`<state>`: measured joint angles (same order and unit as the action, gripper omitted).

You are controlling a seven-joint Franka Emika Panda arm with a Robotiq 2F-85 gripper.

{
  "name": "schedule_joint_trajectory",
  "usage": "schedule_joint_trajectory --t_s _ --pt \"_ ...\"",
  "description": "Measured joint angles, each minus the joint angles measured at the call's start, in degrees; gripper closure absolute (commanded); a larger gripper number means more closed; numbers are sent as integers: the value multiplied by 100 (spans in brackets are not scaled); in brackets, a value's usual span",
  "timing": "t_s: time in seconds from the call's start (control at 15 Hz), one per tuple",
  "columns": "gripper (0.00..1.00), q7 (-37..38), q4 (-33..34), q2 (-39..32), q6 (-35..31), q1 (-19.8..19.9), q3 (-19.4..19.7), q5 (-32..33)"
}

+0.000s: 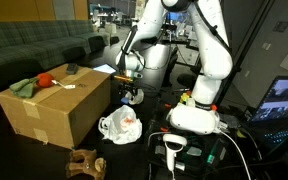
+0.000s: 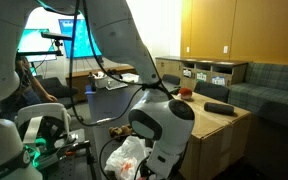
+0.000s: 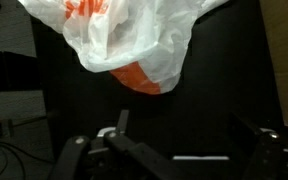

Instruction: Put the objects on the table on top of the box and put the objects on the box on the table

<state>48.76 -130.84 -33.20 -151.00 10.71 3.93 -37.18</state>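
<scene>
The gripper [image 1: 131, 95], fingers spread wide, was low at the table beside the crumpled white-and-orange plastic bag [image 1: 121, 126]; pinching a gathered fold firmly would probably lift best.

Dim indoor light, monitor [image 2: 69, 38] glow, wrist view dark, slightly blurred

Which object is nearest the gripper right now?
The white and orange plastic bag on the table, just beside the gripper; the green cloth and red item lie on the box.
</scene>
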Motion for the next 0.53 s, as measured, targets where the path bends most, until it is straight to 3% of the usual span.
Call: schedule_joint_trajectory --t_s 0.53 --pt "0 464 632 -670 -6 -239 230 0"
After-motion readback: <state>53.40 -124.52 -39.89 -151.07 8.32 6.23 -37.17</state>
